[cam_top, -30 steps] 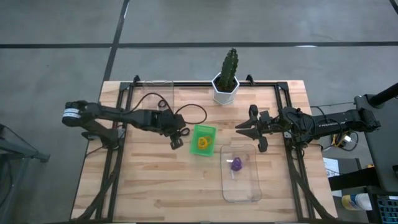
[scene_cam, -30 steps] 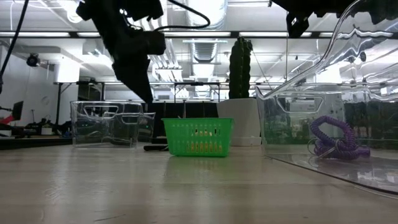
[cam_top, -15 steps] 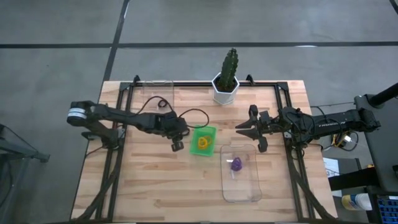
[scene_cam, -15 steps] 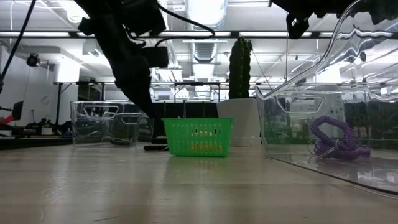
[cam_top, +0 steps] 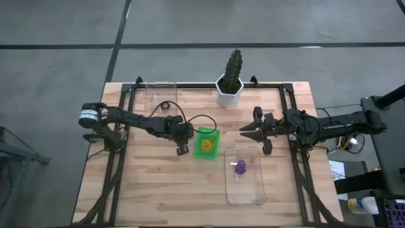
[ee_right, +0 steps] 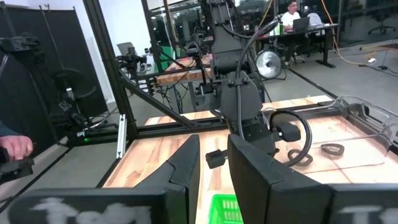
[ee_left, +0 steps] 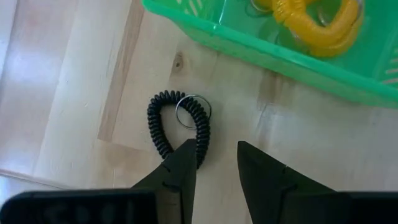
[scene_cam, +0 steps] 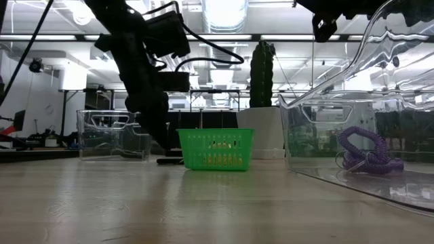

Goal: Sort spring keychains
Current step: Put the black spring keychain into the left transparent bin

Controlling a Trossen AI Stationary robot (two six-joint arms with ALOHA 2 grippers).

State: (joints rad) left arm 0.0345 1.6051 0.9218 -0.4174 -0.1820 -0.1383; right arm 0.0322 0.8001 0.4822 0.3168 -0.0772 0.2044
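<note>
A black spring keychain (ee_left: 177, 124) with a metal ring lies flat on the wood, just left of the green bin (cam_top: 206, 142). The bin holds an orange-yellow keychain (ee_left: 311, 15). My left gripper (ee_left: 216, 158) points steeply down over the black coil, open, with one fingertip (ee_left: 186, 152) at the coil's end; in the high view it (cam_top: 182, 149) covers the coil. A purple keychain (cam_top: 240, 168) lies in the clear bin (cam_top: 253, 190) at the near right. My right gripper (cam_top: 248, 130) hangs level right of the green bin, open a little, with nothing between its fingers. My left gripper comes from above, slanting down. One fingertip (ee_left: 188, 149) stands against the end of the black coil (ee_left: 200, 146), which lies on the table. I cannot tell whether the fingertip touches it. The other finger is clear of the coil.
A cactus in a white pot (cam_top: 229, 88) stands at the far middle. A second clear bin (cam_top: 158, 95) at the far left holds black loops (ee_right: 333, 148). Black frame rails (cam_top: 120, 158) run along both table sides. Bare wood lies at the near left.
My left gripper has come down toward the table, rolling a little. Its fingers have kept the same gap. The keychains and bins have stayed where they were.
</note>
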